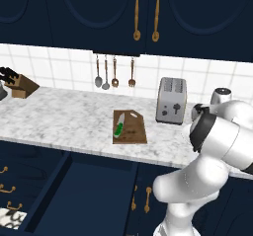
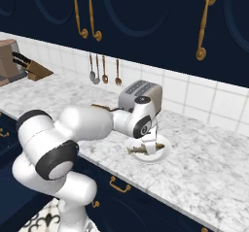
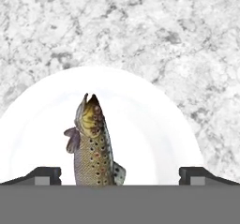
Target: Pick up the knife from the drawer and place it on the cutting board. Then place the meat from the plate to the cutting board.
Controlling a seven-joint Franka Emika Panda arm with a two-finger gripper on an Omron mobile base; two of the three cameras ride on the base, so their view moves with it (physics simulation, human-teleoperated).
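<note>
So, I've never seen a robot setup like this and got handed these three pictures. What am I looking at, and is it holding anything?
A white robot arm works at a grey marble counter. Two pictures come from cameras behind it, to its left and right; the third looks along its hand. The small green-handled knife already lies on the brown wooden cutting board, beside a silver toaster. The open two-finger gripper hangs over a speckled brown fish on a round white plate, holding nothing.
</note>
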